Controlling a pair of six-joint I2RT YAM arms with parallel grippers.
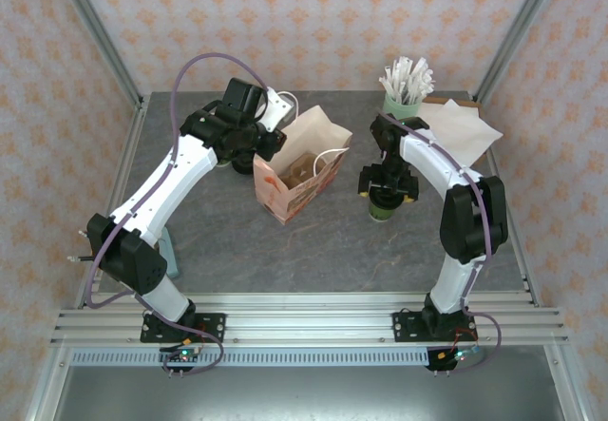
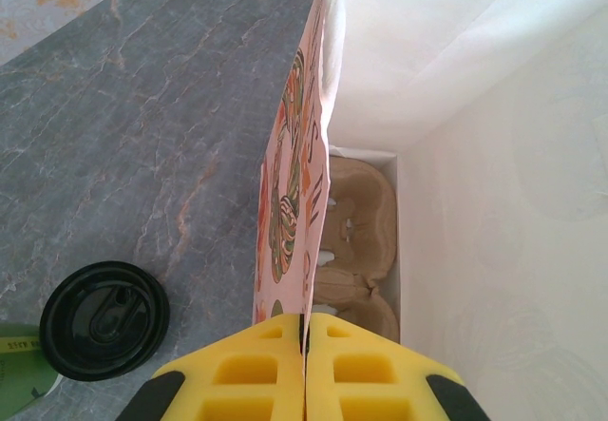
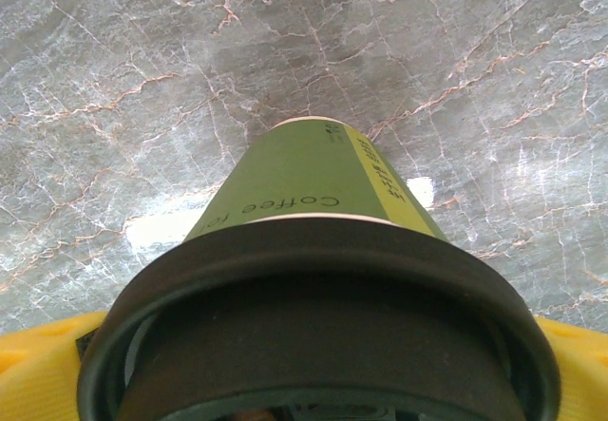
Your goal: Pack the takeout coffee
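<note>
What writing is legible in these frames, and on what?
"Coffee": on the green side of the takeout coffee cup, right wrist view.
Word beside it: starts "fo", rest hidden by the cup's curve.
Small print on the cup's yellow stripe: too blurred.
Paper bag, printed side, left wrist view: seen edge-on, unreadable.

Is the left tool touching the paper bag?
Touching. The left wrist view shows the left tool pinched shut on the printed wall of the paper bag.

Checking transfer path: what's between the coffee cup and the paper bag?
Bare grey table between coffee cup and paper bag; top view and left wrist view show it.
</note>
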